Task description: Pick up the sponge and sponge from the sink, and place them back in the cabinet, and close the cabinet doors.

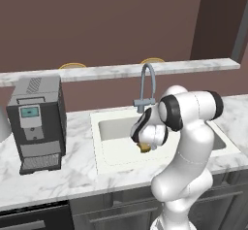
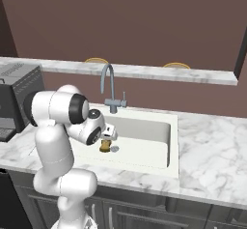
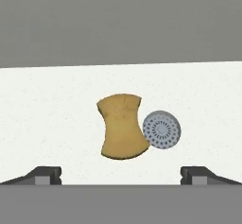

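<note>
Looking down along our wide-open, empty claw (image 3: 121, 176), we saw the golden-tan waisted sponge (image 3: 121, 126) on the white sink floor (image 3: 52, 124), centred between the fingertips, its long axis crossing their gap.

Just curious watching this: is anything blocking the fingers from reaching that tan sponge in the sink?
Nothing visible does. The open fingers hover straight above the tan sponge on the sink floor; the drain merely sits beside it.

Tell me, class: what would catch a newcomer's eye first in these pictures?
The white arm bends down into the sink, its open gripper poised above a golden-tan sponge lying on the basin floor, touching the round grey drain. A boxy coffee machine stands on the counter, left of the sink.
</note>
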Controlling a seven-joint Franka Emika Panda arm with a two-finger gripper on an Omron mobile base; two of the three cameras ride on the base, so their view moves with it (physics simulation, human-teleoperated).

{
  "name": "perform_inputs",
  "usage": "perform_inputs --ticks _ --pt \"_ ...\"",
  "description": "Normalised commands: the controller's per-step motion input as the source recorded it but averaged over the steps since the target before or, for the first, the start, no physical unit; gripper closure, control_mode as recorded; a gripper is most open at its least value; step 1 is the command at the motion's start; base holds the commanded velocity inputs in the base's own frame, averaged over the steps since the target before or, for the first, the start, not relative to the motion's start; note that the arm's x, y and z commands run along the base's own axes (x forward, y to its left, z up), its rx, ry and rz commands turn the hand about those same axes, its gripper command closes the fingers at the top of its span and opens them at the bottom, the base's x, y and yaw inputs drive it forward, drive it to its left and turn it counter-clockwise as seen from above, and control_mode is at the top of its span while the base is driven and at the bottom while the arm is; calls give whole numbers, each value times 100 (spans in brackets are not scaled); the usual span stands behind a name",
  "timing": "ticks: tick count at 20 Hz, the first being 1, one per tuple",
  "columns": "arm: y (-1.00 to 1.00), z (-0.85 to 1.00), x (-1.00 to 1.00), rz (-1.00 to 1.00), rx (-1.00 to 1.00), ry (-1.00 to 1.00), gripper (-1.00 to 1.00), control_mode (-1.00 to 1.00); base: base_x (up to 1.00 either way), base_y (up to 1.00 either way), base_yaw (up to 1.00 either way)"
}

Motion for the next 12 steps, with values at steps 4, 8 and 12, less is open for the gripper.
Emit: perform_inputs --ticks 4,8,12 --pt "-7 -11 8 0 0 0 -100 -100 0 0 0" --pt "0 -19 2 0 0 0 -100 -100 0 0 0" --pt "0 -19 0 0 0 0 -100 -100 0 0 0"
